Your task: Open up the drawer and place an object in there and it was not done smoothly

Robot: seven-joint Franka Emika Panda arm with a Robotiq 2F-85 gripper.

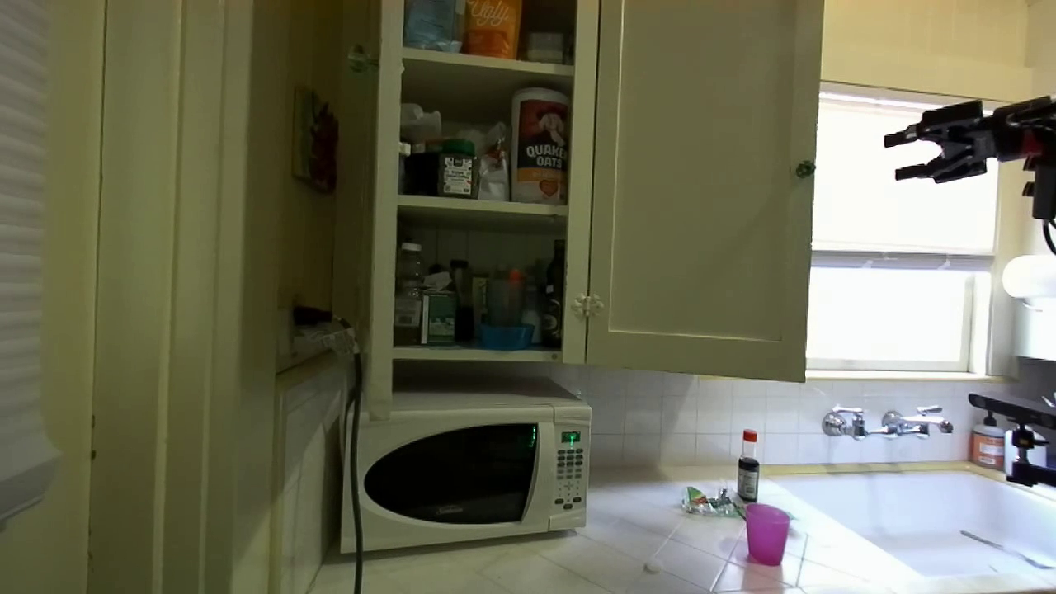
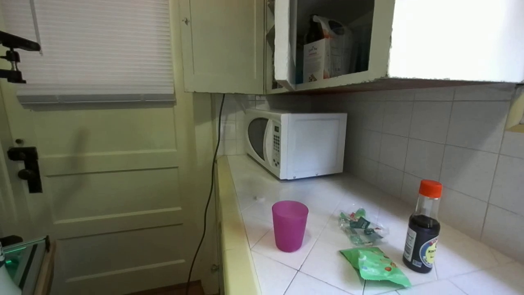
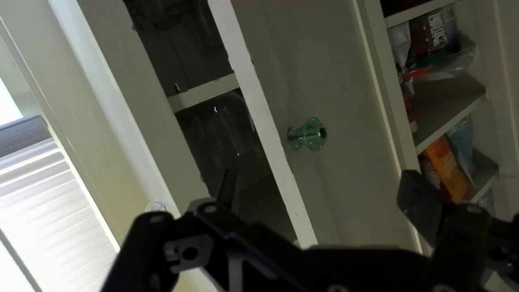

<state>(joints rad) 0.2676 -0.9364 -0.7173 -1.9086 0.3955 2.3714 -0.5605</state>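
In an exterior view, black end effector, jaws wide, is at 3 o'clk of cream-white wall cabinet's panel door, ajar. Magenta plastic cup stands on white-tiled table, approx 3 o'clk of white microwave.

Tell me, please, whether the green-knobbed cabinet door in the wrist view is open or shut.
Open: the cabinet door is swung out from its frame, and between the two a shelf shows inside.
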